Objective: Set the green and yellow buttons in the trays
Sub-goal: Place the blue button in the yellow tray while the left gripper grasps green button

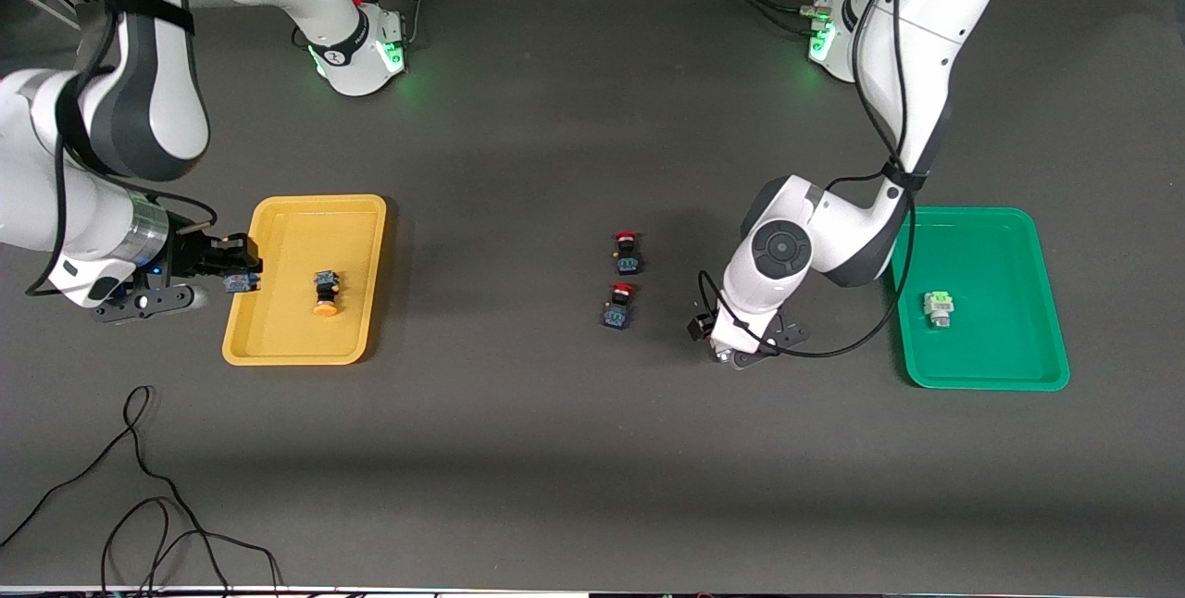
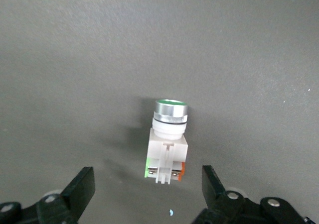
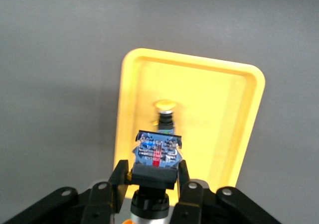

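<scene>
My right gripper [image 1: 237, 270] hangs over the outer rim of the yellow tray [image 1: 287, 237], shut on a dark-bodied yellow button [image 3: 157, 153] with its blue base pointing away from the wrist. Another yellow-capped button [image 1: 325, 292] lies on its side in that tray [image 3: 234, 134], and shows in the right wrist view as a yellow button [image 3: 164, 110]. My left gripper [image 2: 148, 194] is low over the table between the red buttons and the green tray [image 1: 981, 246]. It is open, its fingers [image 2: 79, 188] either side of a white-bodied green button [image 2: 168, 139] lying on the table. A second green button [image 1: 939, 308] rests in the green tray.
Two red-capped dark buttons [image 1: 627, 251] [image 1: 618, 305] lie mid-table, one nearer the front camera than the other. Black cables [image 1: 139, 487] trail over the table's near edge toward the right arm's end.
</scene>
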### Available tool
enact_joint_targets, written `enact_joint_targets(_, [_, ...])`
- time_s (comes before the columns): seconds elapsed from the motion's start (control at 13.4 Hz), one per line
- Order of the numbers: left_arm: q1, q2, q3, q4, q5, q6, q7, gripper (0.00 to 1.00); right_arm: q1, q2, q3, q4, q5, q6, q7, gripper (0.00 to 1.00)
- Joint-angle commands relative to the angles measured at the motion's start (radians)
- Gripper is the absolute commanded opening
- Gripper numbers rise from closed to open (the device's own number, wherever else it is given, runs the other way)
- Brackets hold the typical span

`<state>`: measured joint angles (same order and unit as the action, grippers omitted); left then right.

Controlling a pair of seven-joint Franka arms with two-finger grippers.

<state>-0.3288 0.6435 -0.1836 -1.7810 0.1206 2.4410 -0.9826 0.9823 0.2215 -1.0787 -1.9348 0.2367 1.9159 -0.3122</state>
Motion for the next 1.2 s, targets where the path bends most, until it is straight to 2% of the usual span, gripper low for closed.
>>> enact_joint_targets(0.0, [-0.038, 0.019, 0.024, 0.031, 0.033, 0.0, -0.045, 0.93, -0.042, 0.015, 0.0, -0.076, 0.003, 0.109, -0.035, 0.0])
enact_joint_targets(0.07, [-0.038, 0.025, 0.024, 0.037, 0.043, 0.0, -0.045, 0.89, -0.042, 0.021, 0.0, -0.104, 0.004, 0.155, -0.035, 0.0])
enact_joint_targets(0.22, [-0.038, 0.034, 0.029, 0.046, 0.082, 0.0, -0.045, 0.66, -0.044, 0.058, 0.0, -0.148, 0.004, 0.244, -0.035, 0.0])
enact_joint_targets(0.3, [-0.036, 0.041, 0.029, 0.054, 0.093, 0.0, -0.045, 0.59, -0.042, 0.076, 0.006, -0.17, 0.004, 0.286, -0.036, 0.0])
enact_joint_targets(0.45, [-0.036, 0.047, 0.039, 0.061, 0.094, 0.0, -0.036, 0.38, -0.044, 0.104, 0.01, -0.202, 0.012, 0.356, -0.068, 0.0])
enact_joint_targets(0.6, [-0.036, 0.047, 0.042, 0.063, 0.094, 0.0, -0.034, 0.18, -0.044, 0.13, 0.011, -0.226, 0.07, 0.397, -0.106, 0.0])
enact_joint_targets(0.67, [-0.036, 0.045, 0.042, 0.064, 0.096, -0.002, -0.034, 0.13, -0.044, 0.151, 0.011, -0.228, 0.1, 0.411, -0.148, 0.0])
enact_joint_targets(0.9, [-0.03, -0.025, 0.039, 0.071, 0.093, -0.063, -0.031, 0.1, -0.042, 0.235, 0.013, -0.233, 0.261, 0.439, -0.238, 0.0])
enact_joint_targets(1.12, [-0.038, -0.158, 0.03, 0.071, 0.082, -0.256, -0.024, 0.05, -0.044, 0.315, 0.04, -0.228, 0.364, 0.482, -0.289, 0.0])
